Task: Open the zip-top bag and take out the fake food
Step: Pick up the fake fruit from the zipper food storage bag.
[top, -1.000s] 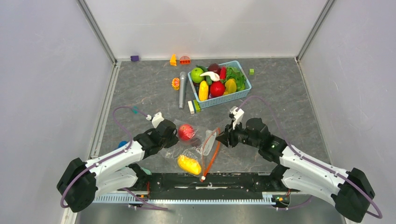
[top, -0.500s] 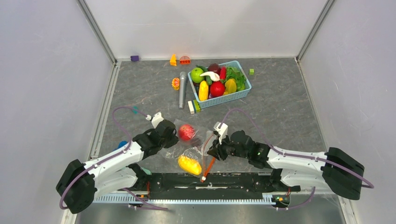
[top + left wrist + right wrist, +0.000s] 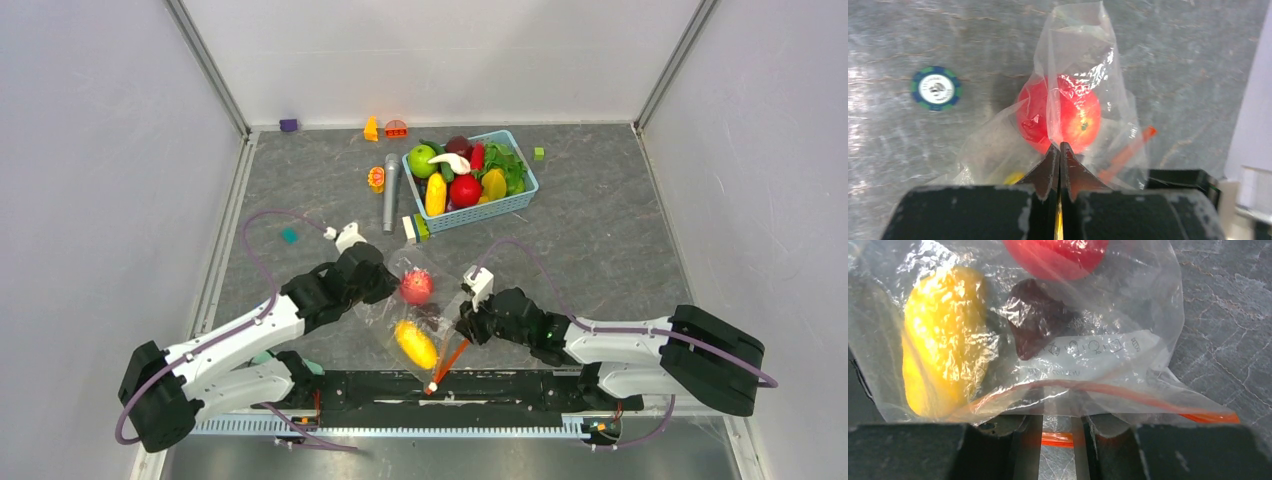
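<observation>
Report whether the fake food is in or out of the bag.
In: red fruit, yellow piece and maroon piece show through the zip-top bag.

Both arms reach out low. The left hand (image 3: 1060, 150) points to 2 o'clock, fingers pinched tight. The right hand (image 3: 463, 327) points to 9 o'clock, fingers close together.

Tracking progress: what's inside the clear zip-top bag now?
Inside the zip-top bag: a red round fruit, a yellow-orange piece and a dark maroon piece. Crinkled, glaring plastic hides the bag's corners, so smaller items could be missed.
</observation>
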